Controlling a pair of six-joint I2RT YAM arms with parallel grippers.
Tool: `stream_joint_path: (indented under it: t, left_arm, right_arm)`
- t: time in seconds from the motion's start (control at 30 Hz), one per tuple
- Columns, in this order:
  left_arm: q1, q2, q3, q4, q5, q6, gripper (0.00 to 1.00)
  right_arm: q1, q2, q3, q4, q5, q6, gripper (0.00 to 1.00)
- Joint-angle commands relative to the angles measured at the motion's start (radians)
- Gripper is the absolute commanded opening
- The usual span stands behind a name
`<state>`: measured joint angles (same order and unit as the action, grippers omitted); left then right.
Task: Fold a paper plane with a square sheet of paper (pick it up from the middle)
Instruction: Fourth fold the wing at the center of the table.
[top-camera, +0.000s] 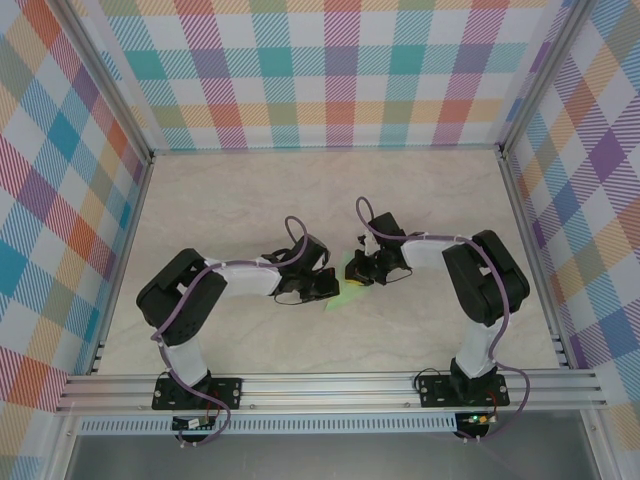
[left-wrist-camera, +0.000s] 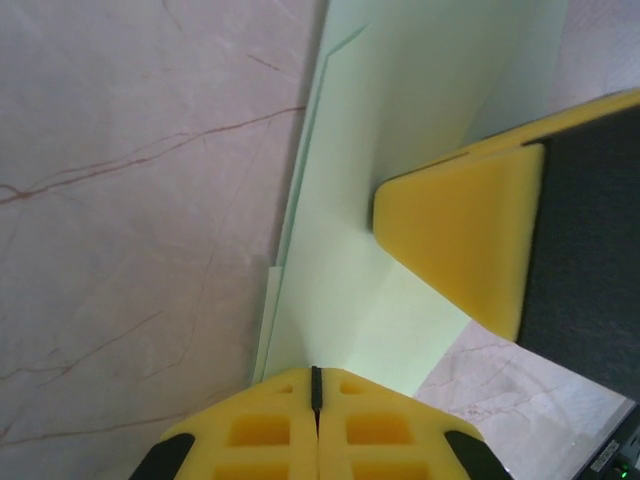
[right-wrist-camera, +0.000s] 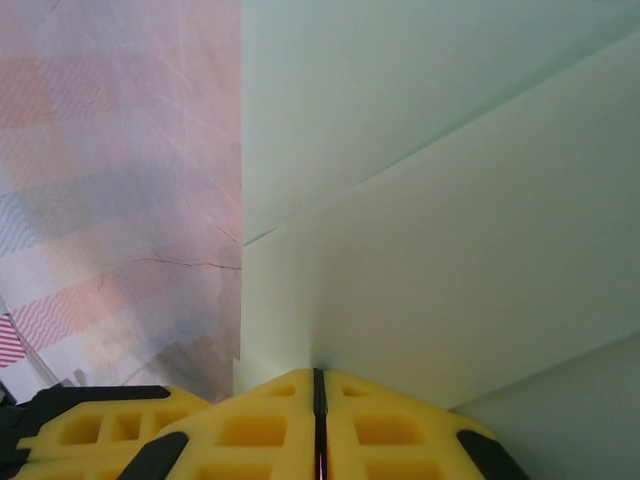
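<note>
The left gripper (left-wrist-camera: 316, 375) is clenched on one edge of the green paper (left-wrist-camera: 410, 110), and the right gripper (right-wrist-camera: 318, 375) pinches another. The creased, partly folded green paper sits between them over the middle of the table (top-camera: 250, 200).

Both arms bent inward; left hand (left-wrist-camera: 316, 374), right hand (right-wrist-camera: 318, 376) close together (jaws pressed tight).

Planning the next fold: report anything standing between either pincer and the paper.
Nothing visible does. The left pincer and the right pincer are each closed directly on the folded paper, with no object between them and it.
</note>
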<state>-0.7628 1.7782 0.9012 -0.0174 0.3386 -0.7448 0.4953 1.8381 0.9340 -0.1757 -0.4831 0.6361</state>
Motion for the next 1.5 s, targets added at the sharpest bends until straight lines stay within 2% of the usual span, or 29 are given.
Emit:
stream_joint_path:
  t: [0.0,0.2,0.37,0.83,1.07,1.3,1.47]
  left_arm:
    - [0.013,-0.045,0.028,-0.021,0.027,0.048,0.08]
    - [0.020,0.000,0.023,0.062,0.098,0.025,0.10]
    - [0.021,0.014,0.008,0.067,0.124,0.022,0.10]
    - [0.020,0.046,-0.023,-0.038,0.121,0.036,0.11]
    - [0.020,0.046,-0.046,-0.030,0.113,0.018,0.11]
    - [0.016,-0.050,-0.081,-0.001,0.132,-0.011,0.12]
    - [0.013,-0.040,-0.115,0.005,0.124,-0.024,0.12]
  right_arm:
    - [0.002,0.062,-0.002,-0.103,0.093,-0.028,0.09]
    - [0.002,0.086,0.011,-0.126,0.100,-0.023,0.09]
    - [0.002,0.100,0.020,-0.146,0.110,-0.021,0.09]
    - [0.002,0.136,0.037,-0.177,0.123,-0.017,0.09]
    - [0.002,0.142,0.041,-0.183,0.123,-0.016,0.09]
    - [0.002,0.148,0.042,-0.183,0.120,-0.018,0.09]
    - [0.002,0.159,0.046,-0.185,0.118,-0.019,0.09]
